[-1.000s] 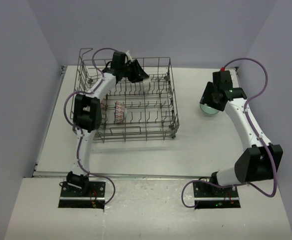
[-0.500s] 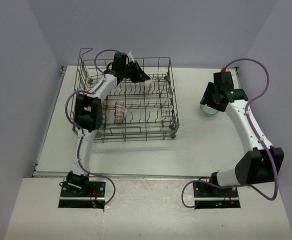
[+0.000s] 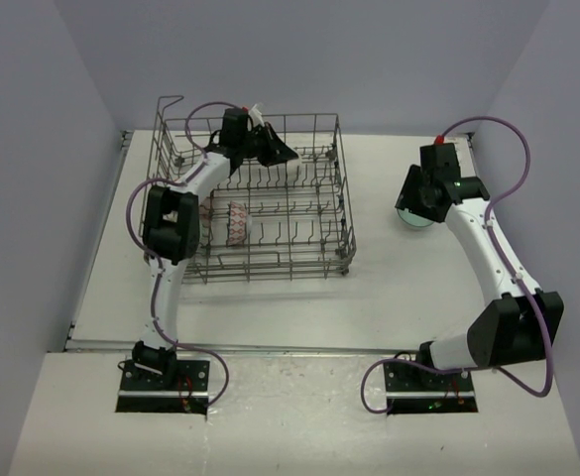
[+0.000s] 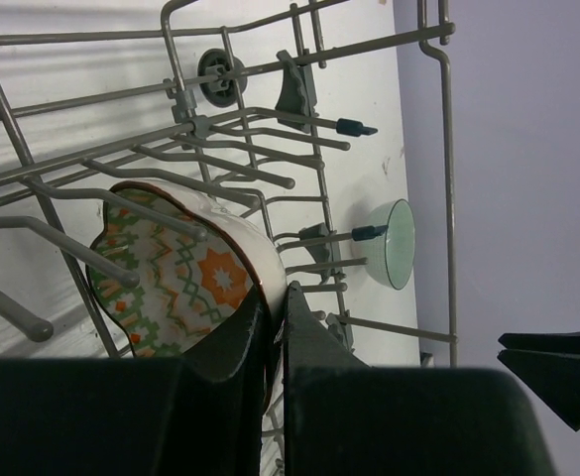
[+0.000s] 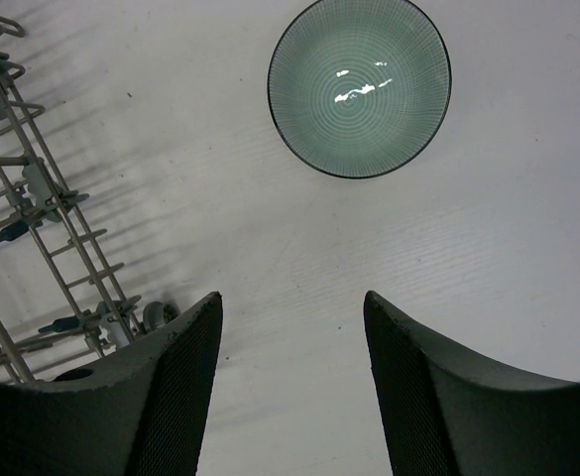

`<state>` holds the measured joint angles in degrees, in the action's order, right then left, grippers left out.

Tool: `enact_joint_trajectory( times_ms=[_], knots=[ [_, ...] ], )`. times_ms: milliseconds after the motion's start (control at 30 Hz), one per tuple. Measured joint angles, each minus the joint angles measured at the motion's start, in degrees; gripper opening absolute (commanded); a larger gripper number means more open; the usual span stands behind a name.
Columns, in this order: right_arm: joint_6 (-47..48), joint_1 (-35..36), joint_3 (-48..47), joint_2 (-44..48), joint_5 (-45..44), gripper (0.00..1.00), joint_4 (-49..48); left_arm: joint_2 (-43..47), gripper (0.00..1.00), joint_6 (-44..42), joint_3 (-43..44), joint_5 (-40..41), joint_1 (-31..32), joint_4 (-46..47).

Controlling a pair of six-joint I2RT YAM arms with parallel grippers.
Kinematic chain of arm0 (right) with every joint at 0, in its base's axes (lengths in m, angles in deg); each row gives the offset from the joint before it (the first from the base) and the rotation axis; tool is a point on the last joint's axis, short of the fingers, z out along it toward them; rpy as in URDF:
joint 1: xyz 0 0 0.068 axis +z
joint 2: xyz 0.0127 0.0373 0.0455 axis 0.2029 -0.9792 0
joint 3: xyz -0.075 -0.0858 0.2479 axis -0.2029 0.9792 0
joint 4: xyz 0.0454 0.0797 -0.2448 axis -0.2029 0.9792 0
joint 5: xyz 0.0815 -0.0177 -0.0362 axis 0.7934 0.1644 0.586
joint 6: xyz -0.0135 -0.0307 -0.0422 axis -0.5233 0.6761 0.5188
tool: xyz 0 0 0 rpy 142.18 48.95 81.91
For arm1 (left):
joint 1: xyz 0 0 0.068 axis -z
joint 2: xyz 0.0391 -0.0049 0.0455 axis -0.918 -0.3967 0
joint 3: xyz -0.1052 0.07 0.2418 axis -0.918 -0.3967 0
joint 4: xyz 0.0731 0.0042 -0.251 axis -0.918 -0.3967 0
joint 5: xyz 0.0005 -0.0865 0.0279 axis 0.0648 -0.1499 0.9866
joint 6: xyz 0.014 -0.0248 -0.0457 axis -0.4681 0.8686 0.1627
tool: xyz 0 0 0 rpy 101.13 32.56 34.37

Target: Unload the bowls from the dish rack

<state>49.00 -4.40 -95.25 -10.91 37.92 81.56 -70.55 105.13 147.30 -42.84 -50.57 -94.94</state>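
Two bowls at my jaws, one apiece.

Left gripper [image 4: 278, 315]: jaws nearly pressed together, pinching the rim of the patterned bowl [image 4: 185, 273], with one finger inside the wall and one outside. The bowl is on edge among the tines of the rack [image 4: 447, 198], its orange-and-green inside facing my wrist camera (two tines cross its face). Left arm: rises from the base, elbow high beside the rack's left wall, forearm running over that wall to the far rail, wrist turned toward the rack's right side.

Right gripper [image 5: 291, 302]: jaws spread wide, nothing between them. The mint bowl [image 5: 359, 87] sits upright on the table [image 5: 270, 218], beyond my fingertips and apart from them, roughly in line with the gap and a little toward one finger. The rack's corner is off to one side, well clear of that bowl. Right arm: elbow near the table's front right, forearm stretched to the far right, wrist bent so the gripper points down.

Top view also shows a mid-rack bowl [image 3: 238, 220], whitish with red pattern, on edge, well apart from both grippers.
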Motion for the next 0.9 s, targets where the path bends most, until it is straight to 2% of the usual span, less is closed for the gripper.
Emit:
enact_joint_trajectory(
  times_ms=[533, 700, 900],
  knots=[
    [0.44, 0.09, 0.0, 0.0, 0.02, 0.59, 0.02, 1.88, 0.0, 11.37, -10.01, -4.35, -1.86, 17.27],
    [0.94, 0.09, 0.0, 0.0, -0.02, 0.59, 0.02, 1.55, 0.0, 18.82, -13.2, -6.03, -2.54, 26.23],
    [1.42, 0.09, 0.0, 0.0, -0.04, 0.59, 0.0, -1.09, 0.0, 31.12, -15.74, -8.17, -3.48, 42.32]
  ],
)
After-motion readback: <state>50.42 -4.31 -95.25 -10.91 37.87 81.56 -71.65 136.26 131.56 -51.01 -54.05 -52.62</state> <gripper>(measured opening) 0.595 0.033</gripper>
